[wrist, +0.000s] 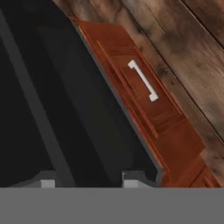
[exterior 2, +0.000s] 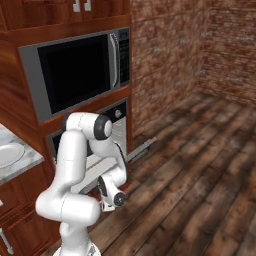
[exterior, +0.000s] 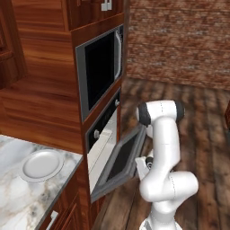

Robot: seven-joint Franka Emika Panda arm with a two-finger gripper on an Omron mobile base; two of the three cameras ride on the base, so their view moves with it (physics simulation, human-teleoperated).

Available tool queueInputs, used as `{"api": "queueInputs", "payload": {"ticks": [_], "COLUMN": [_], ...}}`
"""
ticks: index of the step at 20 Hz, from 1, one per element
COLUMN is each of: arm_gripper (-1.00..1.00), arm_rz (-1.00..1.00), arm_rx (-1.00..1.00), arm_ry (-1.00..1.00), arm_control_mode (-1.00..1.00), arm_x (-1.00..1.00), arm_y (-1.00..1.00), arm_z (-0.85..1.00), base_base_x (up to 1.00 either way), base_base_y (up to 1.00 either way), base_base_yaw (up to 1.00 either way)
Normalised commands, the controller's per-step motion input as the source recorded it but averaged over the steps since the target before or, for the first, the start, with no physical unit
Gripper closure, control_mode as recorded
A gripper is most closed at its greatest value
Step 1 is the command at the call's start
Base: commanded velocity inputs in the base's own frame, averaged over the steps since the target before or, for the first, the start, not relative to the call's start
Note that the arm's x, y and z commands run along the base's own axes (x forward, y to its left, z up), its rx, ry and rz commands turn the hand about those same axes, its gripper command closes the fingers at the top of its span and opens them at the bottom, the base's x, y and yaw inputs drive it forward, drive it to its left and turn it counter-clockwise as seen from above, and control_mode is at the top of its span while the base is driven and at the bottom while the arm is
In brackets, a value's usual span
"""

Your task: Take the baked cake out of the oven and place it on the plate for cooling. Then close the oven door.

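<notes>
The oven door [exterior: 117, 164] is seen half-lowered beside the robot's arm, while the plate [exterior: 42, 165] is left bare at the counter's front edge. The baked cake cannot be made out; the hand is open and empty. The door is best dropped fully before the oven [exterior: 104, 130] is reached into.

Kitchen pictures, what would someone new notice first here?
Probably the white robot arm bending down in front of the oven, whose oven door hangs partly open. Above the oven sits a black-windowed microwave. A white plate lies bare on the marble counter to the left.
</notes>
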Motion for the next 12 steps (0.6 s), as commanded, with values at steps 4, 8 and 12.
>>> {"api": "queueInputs", "payload": {"ticks": [4,8,12], "arm_gripper": [-1.0,-1.0,-1.0], "arm_rz": [-0.1,-0.12,-0.13], "arm_rx": [0.0,0.02,0.06], "arm_ry": [0.16,0.03,0.0], "arm_control_mode": [-1.0,-1.0,-1.0], "arm_x": [0.0,-0.11,-0.21], "arm_y": [-0.87,-1.0,-0.98], "arm_z": [-0.03,0.27,0.5], "base_base_x": [0.0,0.0,0.0], "base_base_y": [0.0,0.0,0.0], "base_base_yaw": [0.0,0.0,0.0]}}
